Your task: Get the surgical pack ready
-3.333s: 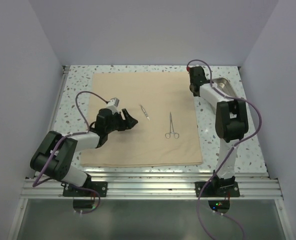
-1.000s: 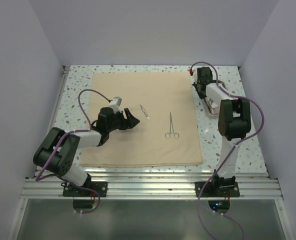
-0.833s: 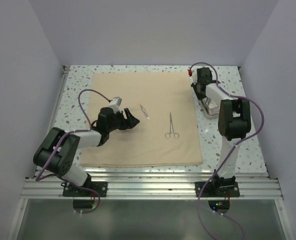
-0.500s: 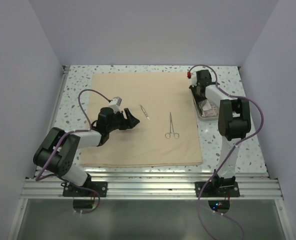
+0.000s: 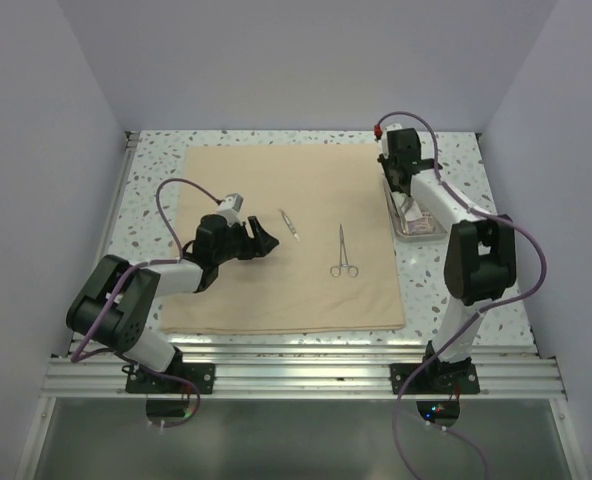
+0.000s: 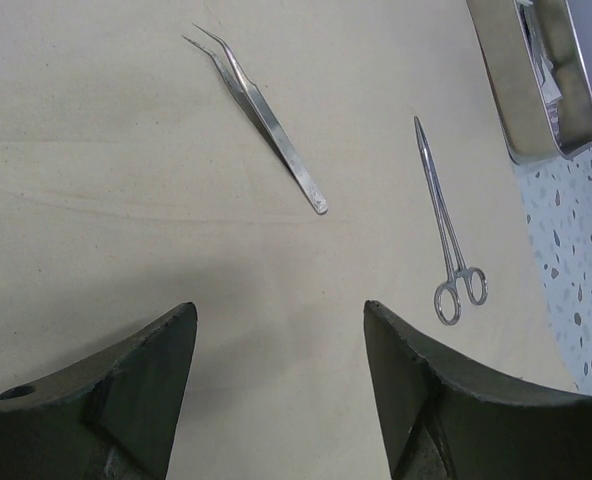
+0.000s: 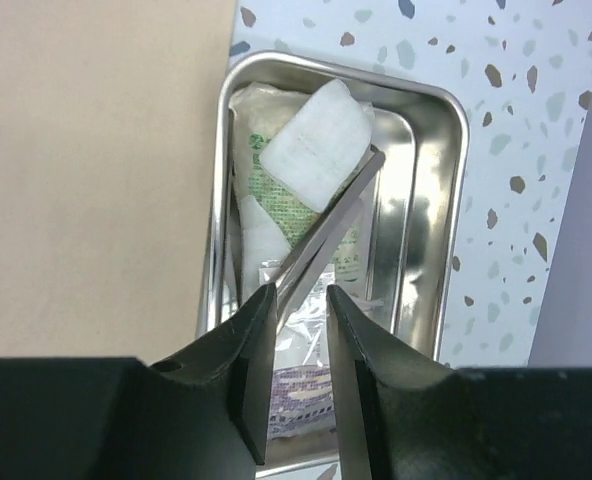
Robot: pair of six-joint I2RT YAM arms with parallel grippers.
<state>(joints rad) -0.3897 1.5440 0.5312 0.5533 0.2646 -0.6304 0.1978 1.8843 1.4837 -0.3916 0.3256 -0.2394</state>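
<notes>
Right hand [image 7: 299, 295] over steel tray [image 7: 463, 130], jaws nearly together, hold unclear, left hand [image 6: 276, 308] wide open, empty, above cloth [image 6: 126, 200].

the cloth [image 5: 286, 290] lies flat on the bench [image 5: 156, 160], covering its middle. the tweezers [image 5: 291, 224] lie on the cloth near its centre. the forceps [image 5: 343, 252] lie on it to their right and nearer the arms. the steel tray [image 5: 421, 232] sits at the cloth's right edge, with packets [image 7: 321, 150] inside and a metal instrument [image 7: 336, 225] slanting across them. the left pincer [image 6: 279, 320] is over the cloth, left of the tweezers. the right pincer [image 7: 294, 300] is above the tray.
</notes>
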